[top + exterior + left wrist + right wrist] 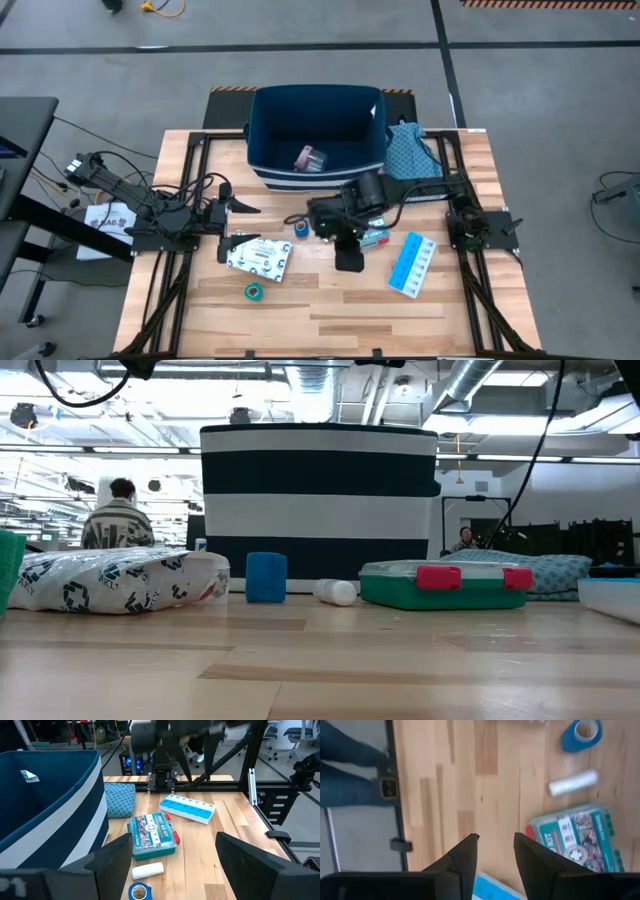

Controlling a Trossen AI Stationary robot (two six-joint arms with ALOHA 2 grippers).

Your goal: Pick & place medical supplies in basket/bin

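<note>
Right arm hides teal-and-red box [377, 238]

A large navy bin [265, 140] with white stripes near its base stands upright at the upper centre of the overhead frame, with a pink item [310, 158] lying inside. Below it on the surface lie a blue roll [301, 229], a white tube [147, 869] and a flat teal-and-red box [151, 834]. A white packet [257, 257] with navy print lies at centre left, a green roll [254, 292] below it. A light blue pill organiser [412, 264] lies at lower right.
</note>
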